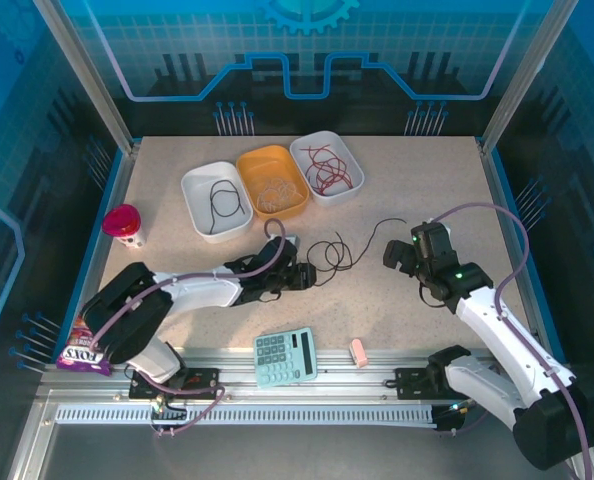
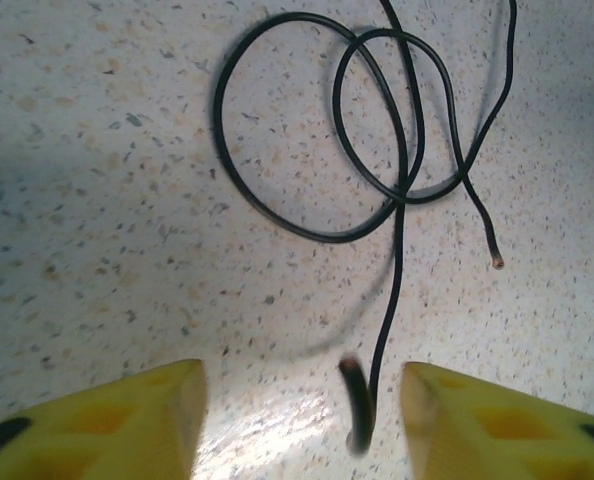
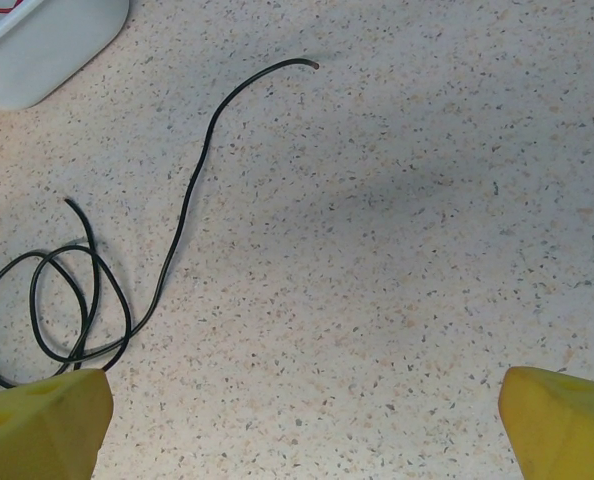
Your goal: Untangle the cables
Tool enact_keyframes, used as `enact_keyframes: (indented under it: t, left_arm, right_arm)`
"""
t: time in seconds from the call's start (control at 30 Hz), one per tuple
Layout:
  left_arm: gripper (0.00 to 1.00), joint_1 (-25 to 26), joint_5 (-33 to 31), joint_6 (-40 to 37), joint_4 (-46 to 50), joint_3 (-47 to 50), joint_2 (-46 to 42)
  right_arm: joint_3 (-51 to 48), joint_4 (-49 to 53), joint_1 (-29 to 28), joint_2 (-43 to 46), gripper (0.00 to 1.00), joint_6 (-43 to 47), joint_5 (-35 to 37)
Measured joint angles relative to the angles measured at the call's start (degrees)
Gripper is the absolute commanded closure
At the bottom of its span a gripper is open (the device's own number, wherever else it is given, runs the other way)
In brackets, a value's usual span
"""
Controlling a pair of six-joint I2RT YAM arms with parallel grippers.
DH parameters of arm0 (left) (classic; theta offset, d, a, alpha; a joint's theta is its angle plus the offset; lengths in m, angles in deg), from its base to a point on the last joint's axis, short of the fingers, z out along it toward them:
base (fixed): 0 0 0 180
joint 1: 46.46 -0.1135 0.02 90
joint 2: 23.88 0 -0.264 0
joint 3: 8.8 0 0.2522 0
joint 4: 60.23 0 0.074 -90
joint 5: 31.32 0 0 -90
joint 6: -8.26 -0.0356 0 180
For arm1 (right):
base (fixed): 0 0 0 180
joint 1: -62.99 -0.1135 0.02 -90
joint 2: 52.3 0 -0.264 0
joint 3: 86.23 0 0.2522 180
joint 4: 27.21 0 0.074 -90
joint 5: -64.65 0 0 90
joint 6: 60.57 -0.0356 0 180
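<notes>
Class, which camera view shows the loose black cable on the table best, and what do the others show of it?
Left wrist view: the black cable appears large, its loops, crossings and bare tip sharp. The right wrist view catches the coil's edge and long tail; the top external view shows it whole but tiny.

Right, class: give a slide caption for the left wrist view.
Looped black cable on speckled table, one end between the parted yellow fingers.

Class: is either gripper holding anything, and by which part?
Nothing is gripped yet. The left gripper straddles the black cable near one end, jaws apart from it; the right gripper hangs open above the table.
</notes>
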Motion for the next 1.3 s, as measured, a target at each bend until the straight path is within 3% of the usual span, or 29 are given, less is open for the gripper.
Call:
enact_keyframes:
  t: [0.13,0.27,0.5,0.8,1.07,1.3]
  left_arm:
    - [0.88,0.0,0.6,0.0,-1.4,-1.0,1.3]
    - [1.00,0.0,0.7,-0.4,-1.1,-1.3,1.1]
    - [1.00,0.0,-0.5,-3.2,3.8,-1.3,-5.2]
    - [1.00,0.0,-1.3,-7.4,9.2,-1.3,-16.4]
    - [1.00,0.0,-2.4,-10.4,12.3,-1.4,-27.1]
    - [1.00,0.0,-8.6,-13.7,17.1,-3.2,-33.8]
  right_arm:
    - [0.0,0.0,0.0,0.0,0.00,0.0,-0.2]
    - [0.0,-0.6,0.0,0.0,0.00,0.0,-0.7]
    - [0.0,-3.9,-2.2,-2.1,0.00,0.9,-3.8]
    - [6.7,-4.1,-11.8,-16.4,0.00,4.2,-3.0]
    - [11.8,-4.5,-12.6,-26.8,0.02,4.6,-3.4]
    - [13.8,-4.2,-13.2,-30.2,0.00,4.5,-3.4]
